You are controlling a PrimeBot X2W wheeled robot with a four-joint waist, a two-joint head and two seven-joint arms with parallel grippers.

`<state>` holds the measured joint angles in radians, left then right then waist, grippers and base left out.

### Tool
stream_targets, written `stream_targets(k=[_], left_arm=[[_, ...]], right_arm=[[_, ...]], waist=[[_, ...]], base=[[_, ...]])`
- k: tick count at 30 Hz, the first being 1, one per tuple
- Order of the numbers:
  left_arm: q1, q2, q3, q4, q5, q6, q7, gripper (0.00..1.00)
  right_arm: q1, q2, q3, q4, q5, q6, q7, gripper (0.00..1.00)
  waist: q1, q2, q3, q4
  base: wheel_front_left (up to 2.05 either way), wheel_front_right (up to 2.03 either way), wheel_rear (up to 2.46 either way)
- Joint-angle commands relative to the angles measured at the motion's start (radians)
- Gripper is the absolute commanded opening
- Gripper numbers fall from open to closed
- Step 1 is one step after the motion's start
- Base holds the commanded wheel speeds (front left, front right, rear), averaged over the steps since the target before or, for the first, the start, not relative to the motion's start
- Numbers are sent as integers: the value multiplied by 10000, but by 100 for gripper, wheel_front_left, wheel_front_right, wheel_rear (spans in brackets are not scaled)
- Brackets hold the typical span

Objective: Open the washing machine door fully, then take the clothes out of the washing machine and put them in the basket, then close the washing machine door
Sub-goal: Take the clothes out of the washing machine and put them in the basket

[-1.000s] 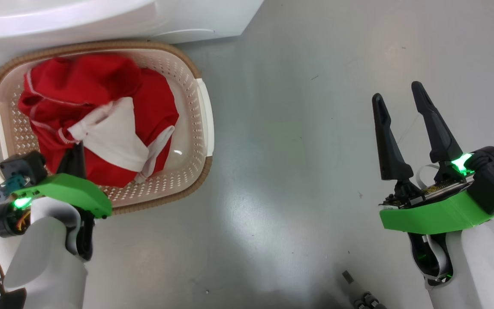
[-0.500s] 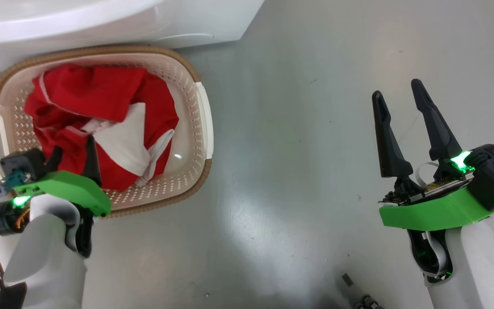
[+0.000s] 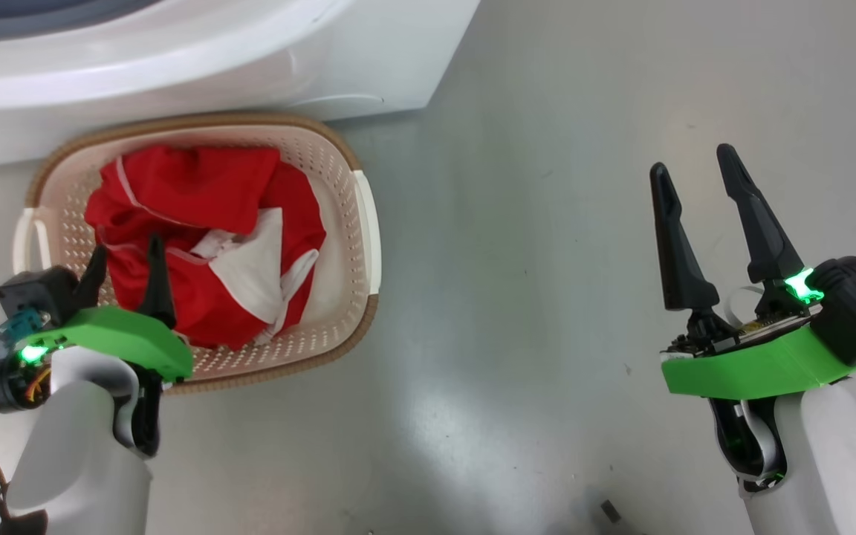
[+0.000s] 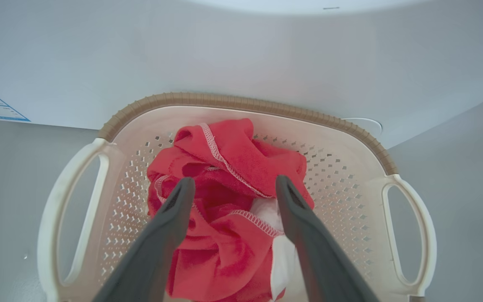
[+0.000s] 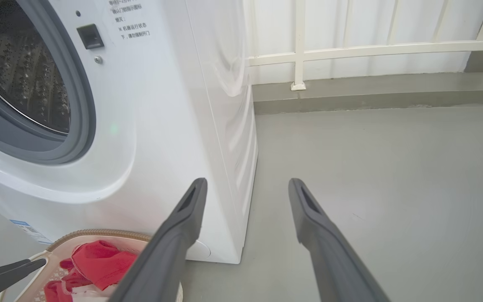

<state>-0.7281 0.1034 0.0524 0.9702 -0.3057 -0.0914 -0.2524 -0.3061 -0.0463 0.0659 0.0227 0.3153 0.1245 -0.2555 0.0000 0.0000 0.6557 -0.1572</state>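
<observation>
here we are at the basket [image 3: 360, 223], sitting on the grey floor [image 3: 532, 312] right up against the front of the white washing machine [image 3: 250, 59], and the clothes [image 3: 190, 186] are in it, a red heap with white panels and white-stitched hems piled toward the basket's left and middle. the left gripper [image 3: 125, 253] hangs over the near edge of that heap, fingers spread fairly wide, gripping nothing; from the left wrist view the red fabric shows between the two dark fingers, and whether the tips brush it i cannot tell. over on the other side, the right gripper [image 3: 692, 162] is out above bare floor, well apart from the basket, fingers parted wide and empty. its wrist view looks at the machine's steel drum [image 5: 19, 71] ringed by the grey gasket [image 5: 80, 109].
</observation>
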Motion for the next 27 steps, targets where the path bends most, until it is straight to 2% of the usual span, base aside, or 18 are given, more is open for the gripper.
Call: stream_targets(k=[1, 13, 27], left_arm=[[470, 199, 275, -336, 92, 52, -93, 100], [1811, -236, 242, -3436, 308, -158, -93, 100], [3425, -483, 245, -6834, 382, -176, -93, 100]], right_arm=[[385, -39, 116, -192, -37, 62, -63, 100], [679, -39, -32, 16, -331, 62, -63, 100], [1007, -39, -246, 229, -691, 62, -63, 100]], waist=[[0, 0, -213, 95], [0, 0, -1156, 332], [0, 0, -2322, 548]], base=[[0, 0, 0], [0, 0, 0], [0, 0, 0]])
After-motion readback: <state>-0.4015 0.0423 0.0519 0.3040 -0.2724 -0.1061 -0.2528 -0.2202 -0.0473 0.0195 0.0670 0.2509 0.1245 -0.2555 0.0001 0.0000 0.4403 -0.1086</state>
